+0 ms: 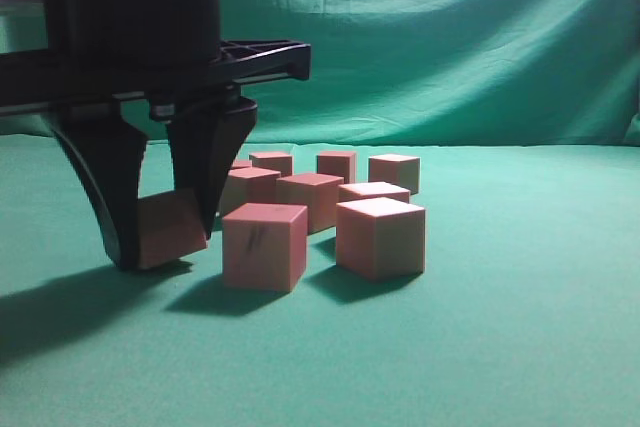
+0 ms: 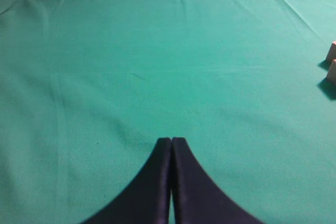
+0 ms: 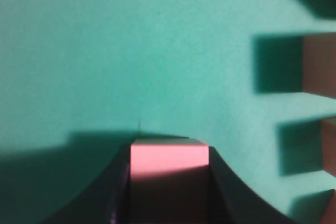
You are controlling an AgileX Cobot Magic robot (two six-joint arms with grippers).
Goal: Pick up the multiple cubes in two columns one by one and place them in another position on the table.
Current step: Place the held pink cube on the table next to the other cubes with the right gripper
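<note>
From the exterior view, the right gripper (image 1: 160,232) clamps one cube (image 1: 170,230) low over the table (image 1: 520,347), beside the remaining cubes (image 1: 320,212); setting down seems next, which calls for opening. Left wrist: left gripper (image 2: 171,141) clenched, empty. Right wrist: the cube sits between the jaws. No containers.

No readable text, label, brand, number or sign anywhere: only an illegible dark smudge on the front face of one cube (image 1: 264,246), just beside the right claw (image 1: 168,232) on the worktop (image 1: 500,327).
</note>
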